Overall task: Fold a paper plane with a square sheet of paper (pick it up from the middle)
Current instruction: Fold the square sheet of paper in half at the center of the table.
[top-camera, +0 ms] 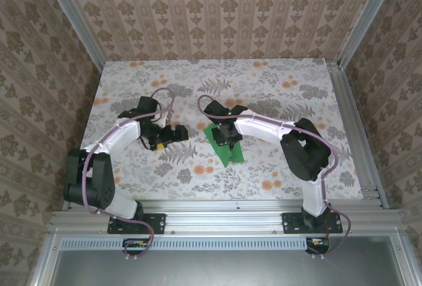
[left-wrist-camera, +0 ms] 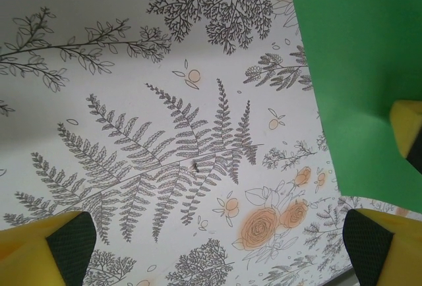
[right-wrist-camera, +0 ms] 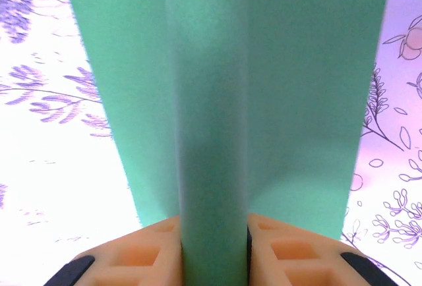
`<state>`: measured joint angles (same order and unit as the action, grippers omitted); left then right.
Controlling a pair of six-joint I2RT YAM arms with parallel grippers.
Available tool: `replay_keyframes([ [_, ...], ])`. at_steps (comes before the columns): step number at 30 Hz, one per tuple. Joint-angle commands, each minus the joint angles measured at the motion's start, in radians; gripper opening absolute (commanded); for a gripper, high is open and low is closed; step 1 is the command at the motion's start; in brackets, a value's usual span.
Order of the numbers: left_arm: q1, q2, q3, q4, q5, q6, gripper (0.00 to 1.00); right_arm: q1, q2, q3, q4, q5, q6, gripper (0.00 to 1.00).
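Right gripper (right-wrist-camera: 214, 256) pinching the square sheet of paper (right-wrist-camera: 224, 101).
Jaws closed on a raised centre ridge; left gripper (left-wrist-camera: 217, 246) fully open, empty, left of the sheet.

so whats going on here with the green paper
The right claw is pinching the green sheet of paper along its middle. A ridge of paper stands up between the fingers, and the two sides slope down to the floral table. The left claw hangs open just left of the sheet, holding nothing. The paper is not yet a plane shape.
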<state>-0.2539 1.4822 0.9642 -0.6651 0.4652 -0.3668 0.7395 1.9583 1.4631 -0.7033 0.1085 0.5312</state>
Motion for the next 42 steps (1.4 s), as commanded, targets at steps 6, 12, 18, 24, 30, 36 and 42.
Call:
replay_keyframes([
  [6,0.040,-0.150,0.107,-0.116,-0.012,0.002,1.00,-0.010,-0.197,-0.039,0.153,-0.237,0.093,0.26],
  [12,0.048,-0.194,0.150,-0.108,0.062,-0.013,1.00,-0.100,-0.273,-0.234,0.472,-0.483,0.278,0.25],
  [18,0.018,-0.159,0.121,-0.012,0.137,-0.060,1.00,-0.147,-0.266,-0.395,0.630,-0.535,0.356,0.26],
  [24,-0.059,-0.063,0.105,0.069,0.135,-0.082,0.97,-0.174,-0.244,-0.514,0.688,-0.516,0.360,0.27],
  [30,-0.119,0.028,0.121,0.113,0.128,-0.093,0.95,-0.183,-0.224,-0.543,0.657,-0.468,0.312,0.30],
  [36,-0.156,0.082,0.127,0.147,0.132,-0.109,0.92,-0.187,-0.202,-0.566,0.656,-0.433,0.301,0.31],
  [42,-0.188,0.117,0.116,0.202,0.150,-0.134,0.87,-0.185,-0.190,-0.583,0.658,-0.396,0.301,0.34],
])
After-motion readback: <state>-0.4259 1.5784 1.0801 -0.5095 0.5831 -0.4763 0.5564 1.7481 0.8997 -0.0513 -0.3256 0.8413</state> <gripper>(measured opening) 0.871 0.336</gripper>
